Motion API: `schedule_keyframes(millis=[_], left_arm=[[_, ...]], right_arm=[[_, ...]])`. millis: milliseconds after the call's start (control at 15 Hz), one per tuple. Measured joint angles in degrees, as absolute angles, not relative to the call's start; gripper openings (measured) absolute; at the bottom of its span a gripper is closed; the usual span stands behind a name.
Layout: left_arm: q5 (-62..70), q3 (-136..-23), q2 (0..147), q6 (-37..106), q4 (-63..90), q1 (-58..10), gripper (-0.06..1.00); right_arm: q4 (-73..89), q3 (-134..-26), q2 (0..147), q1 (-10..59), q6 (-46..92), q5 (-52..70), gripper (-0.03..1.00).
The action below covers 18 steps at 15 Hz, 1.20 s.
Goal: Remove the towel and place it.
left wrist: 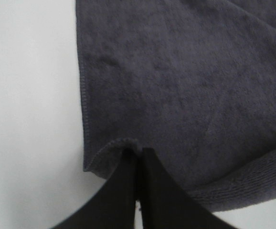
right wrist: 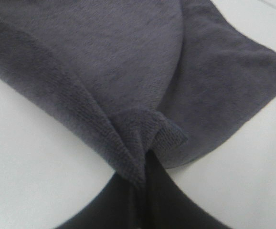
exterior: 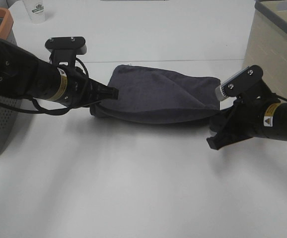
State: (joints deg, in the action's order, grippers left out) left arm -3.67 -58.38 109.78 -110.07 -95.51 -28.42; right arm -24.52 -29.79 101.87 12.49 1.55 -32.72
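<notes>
I see one towel (exterior: 158,96), dark grey, held up at its near edge over the white table (exterior: 143,188), just above the middle of the high view. It stretches from left to right between my two arms.

The left gripper (exterior: 112,93) comes in from the left of the frame and meets the towel's left end. In the left wrist view its two fingers are pressed together at (left wrist: 138,155), with the hemmed edge of the towel (left wrist: 185,86) pinched between their tips. The cloth curls up slightly right at the bite.

The right gripper (exterior: 217,130) reaches in from the right and sits at the towel's right end, slightly below it in the frame. In the right wrist view its fingers (right wrist: 145,183) are clamped on a raised fold of towel (right wrist: 119,71). The fold stands up in a small peak over the tips, and the near edge hangs above the table toward the left gripper.

I count two baskets. One is grey and perforated with an orange rim (exterior: 4,134), at the left edge behind the left arm. The other is beige (exterior: 272,49), in the upper right corner. One paper cup (exterior: 37,11) stands at the top left.
</notes>
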Motion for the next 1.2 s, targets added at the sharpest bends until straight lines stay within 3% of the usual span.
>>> schedule_keyframes(millis=[333,467,600,733,1200], left_arm=[[-6.5,-55.2,109.0,-108.5,-96.8,-28.4,0.01],[-8.1,-53.9,108.1,-108.5,-97.5,-28.4,0.13],[-9.0,-53.6,107.5,-108.5,-97.6,-28.4,0.41],[-9.1,-53.5,105.0,-108.5,-98.3,-28.4,0.78],[-15.3,-53.5,93.9,-111.9,-99.5,-28.4,0.82]], right_arm=[[-43.3,-27.5,101.8,12.5,3.6,-32.7,0.02],[-43.9,-27.5,101.8,12.5,3.6,-32.6,0.06],[-44.1,-27.5,101.8,12.5,3.7,-32.1,0.35],[-44.2,-27.5,101.8,12.5,5.0,-31.9,0.80],[-44.2,-27.4,93.8,12.5,5.0,-25.2,0.86]])
